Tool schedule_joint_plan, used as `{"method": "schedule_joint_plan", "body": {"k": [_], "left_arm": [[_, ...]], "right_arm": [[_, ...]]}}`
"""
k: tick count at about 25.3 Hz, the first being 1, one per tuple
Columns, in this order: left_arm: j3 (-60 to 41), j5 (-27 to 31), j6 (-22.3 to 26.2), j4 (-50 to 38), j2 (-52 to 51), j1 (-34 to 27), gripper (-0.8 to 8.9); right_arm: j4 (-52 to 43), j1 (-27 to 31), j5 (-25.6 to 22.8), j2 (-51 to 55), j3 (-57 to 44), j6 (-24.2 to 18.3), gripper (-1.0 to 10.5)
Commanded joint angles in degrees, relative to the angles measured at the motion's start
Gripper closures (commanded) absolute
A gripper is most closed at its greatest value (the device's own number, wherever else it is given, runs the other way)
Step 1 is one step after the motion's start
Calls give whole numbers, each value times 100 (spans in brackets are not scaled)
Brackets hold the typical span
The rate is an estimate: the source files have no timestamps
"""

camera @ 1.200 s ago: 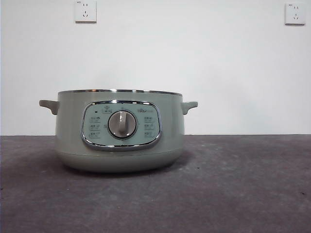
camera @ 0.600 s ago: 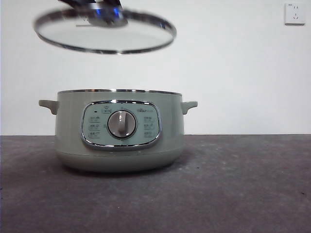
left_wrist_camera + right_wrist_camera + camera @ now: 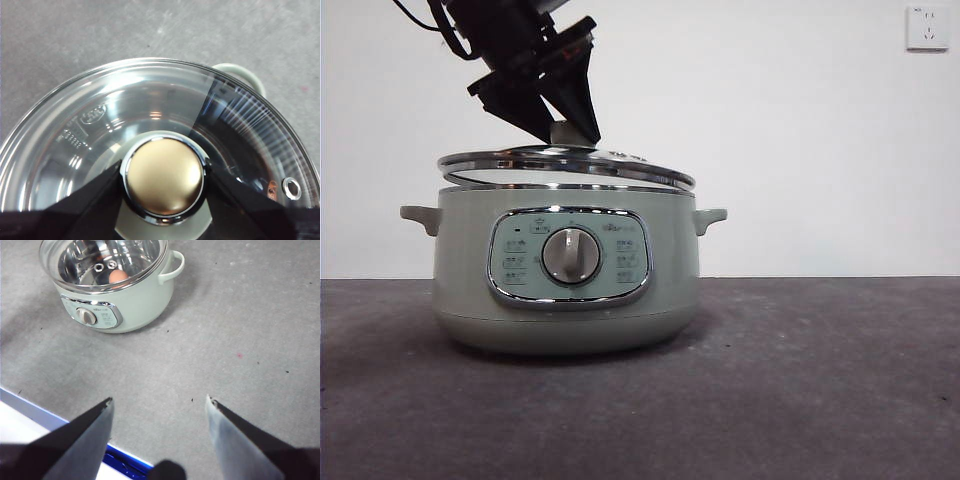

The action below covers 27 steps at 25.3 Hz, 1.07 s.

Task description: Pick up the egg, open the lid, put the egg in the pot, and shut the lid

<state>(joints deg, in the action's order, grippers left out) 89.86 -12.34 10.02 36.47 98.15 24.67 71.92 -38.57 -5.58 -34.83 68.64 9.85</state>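
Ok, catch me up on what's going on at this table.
The left gripper is shut on the knob of the lid and holds the lid just above the pot, tilted, one side nearly on the rim and the other a little raised, so the pot is not yet closed. The egg already lies inside the pot. The right gripper waits open over the table, away from the pot.

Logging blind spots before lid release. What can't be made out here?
- Front view: the egg is hidden by the pot wall.
- Front view: left gripper fingers partly hide the lid knob.
- Left wrist view: lid rim cut off by the picture's edges; seating unclear.
- Right wrist view: panel labels too small.
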Motion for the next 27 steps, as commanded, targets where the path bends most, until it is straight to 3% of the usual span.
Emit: {"method": "schedule_joint_plan", "body": {"k": [1, 27], "left_arm": [[92, -42, 70, -284, 4, 2, 822], [81, 39, 116, 896, 280, -37, 814]], "right_arm": [[-37, -2, -7, 24, -57, 50, 635], [-160, -2, -94, 24, -57, 42, 635]]}}
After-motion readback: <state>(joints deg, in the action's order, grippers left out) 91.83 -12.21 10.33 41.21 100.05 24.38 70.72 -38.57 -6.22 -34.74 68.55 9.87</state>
